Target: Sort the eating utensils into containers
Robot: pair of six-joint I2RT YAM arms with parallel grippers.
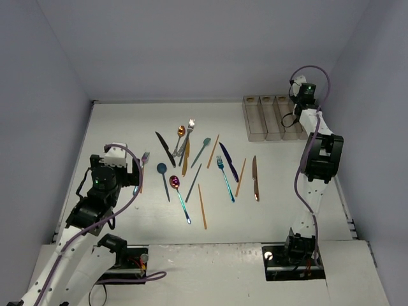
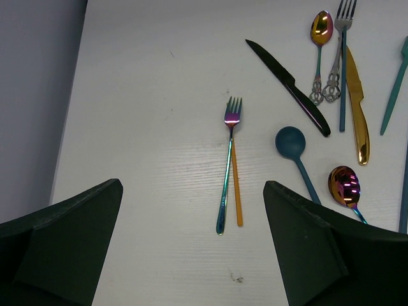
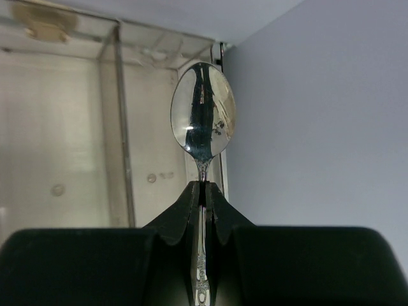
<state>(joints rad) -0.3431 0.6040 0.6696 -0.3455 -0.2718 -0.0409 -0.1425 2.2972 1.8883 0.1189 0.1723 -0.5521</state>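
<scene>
R gripper (image 3: 204, 189) pinching 1 silver spoon (image 3: 203, 115), L gripper (image 2: 192, 191) spread, 4 bins (image 1: 262, 121)

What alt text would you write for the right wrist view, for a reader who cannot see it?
The right gripper is shut on the neck of a silver spoon, its shiny bowl toward the top of the picture. Behind it are clear plastic bins and a pale wall.

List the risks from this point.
The right gripper pinches the silver spoon by its thin neck, so it could swivel or slip before release. The spoon hangs near the outer wall of the containers and might land outside. Under the open left gripper, the iridescent fork and orange chopstick lie touching; one grasp may take both.
</scene>
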